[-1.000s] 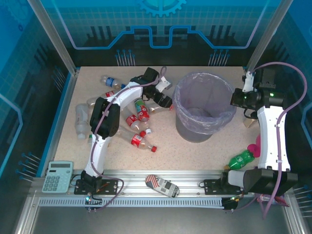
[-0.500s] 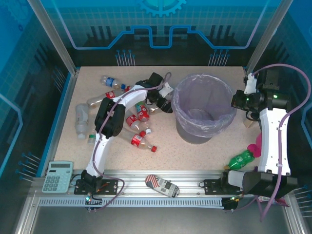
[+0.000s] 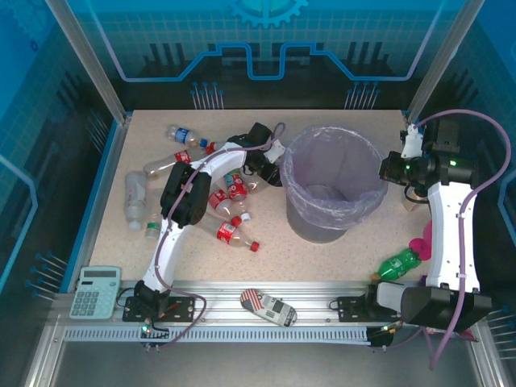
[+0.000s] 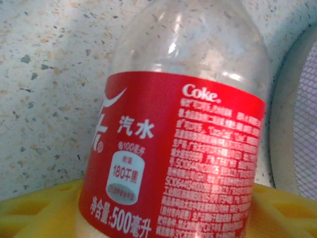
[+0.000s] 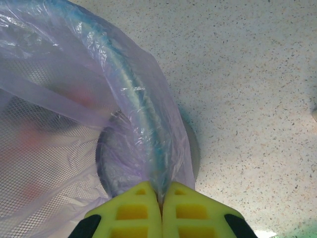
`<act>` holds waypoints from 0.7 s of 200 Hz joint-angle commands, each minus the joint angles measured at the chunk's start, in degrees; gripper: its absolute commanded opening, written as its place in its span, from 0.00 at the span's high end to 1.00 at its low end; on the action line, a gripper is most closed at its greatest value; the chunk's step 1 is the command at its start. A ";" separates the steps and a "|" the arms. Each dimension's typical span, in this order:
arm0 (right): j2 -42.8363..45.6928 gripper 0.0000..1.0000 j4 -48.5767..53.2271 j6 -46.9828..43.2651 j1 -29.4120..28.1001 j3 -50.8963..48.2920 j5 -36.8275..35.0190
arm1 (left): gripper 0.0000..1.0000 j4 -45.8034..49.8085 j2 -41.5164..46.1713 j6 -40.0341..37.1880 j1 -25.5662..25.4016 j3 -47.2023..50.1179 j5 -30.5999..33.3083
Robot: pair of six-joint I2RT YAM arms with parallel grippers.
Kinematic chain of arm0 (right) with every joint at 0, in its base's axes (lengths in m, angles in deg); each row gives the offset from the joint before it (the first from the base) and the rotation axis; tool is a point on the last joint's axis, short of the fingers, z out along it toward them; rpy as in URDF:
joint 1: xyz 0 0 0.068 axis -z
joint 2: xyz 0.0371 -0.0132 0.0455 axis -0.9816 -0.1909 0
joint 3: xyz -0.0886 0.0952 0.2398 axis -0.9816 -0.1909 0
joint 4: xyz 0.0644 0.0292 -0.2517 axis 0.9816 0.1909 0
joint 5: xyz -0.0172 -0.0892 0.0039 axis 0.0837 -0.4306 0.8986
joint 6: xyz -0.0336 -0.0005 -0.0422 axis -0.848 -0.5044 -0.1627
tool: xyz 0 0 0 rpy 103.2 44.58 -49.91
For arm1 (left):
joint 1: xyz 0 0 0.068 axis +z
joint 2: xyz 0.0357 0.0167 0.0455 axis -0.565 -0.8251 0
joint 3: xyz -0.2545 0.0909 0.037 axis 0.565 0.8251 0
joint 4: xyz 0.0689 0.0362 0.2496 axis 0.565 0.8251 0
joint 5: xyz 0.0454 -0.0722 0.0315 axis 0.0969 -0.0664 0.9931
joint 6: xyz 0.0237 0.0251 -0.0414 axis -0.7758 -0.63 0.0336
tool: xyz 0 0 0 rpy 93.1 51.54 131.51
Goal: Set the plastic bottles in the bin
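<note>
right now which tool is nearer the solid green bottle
Right. The right tool is at the bin's right rim, with the green bottle lying on that same side, closer to the arm bases. The left tool is across the bin, at its left side.

This is a robotics lab test cell. A speckled tabletop (image 3: pixel 322 258) sits boxed in by aluminium posts (image 3: pixel 85 60) and blue translucent panels, the back one (image 3: pixel 266 32) at top centre printed with a gear and circuit lines. Along the bottom edge, two white robot arms, the left arm (image 3: pixel 173 218) and the right arm (image 3: pixel 451 234), are bolted to a slotted aluminium rail (image 3: pixel 314 289), and loose cables trail from their bases.
</note>
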 commanded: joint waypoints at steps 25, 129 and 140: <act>0.66 0.95 1.78 -0.17 0.52 -0.45 2.12 | 0.35 -2.97 3.51 3.13 -0.24 -0.16 0.48; -0.77 0.96 2.04 -0.06 0.58 1.17 1.09 | 0.47 -9.67 16.28 22.60 1.74 -0.88 8.16; -0.96 0.96 1.93 -0.08 0.46 1.31 0.97 | 0.49 -11.31 17.89 25.53 2.65 -0.51 7.82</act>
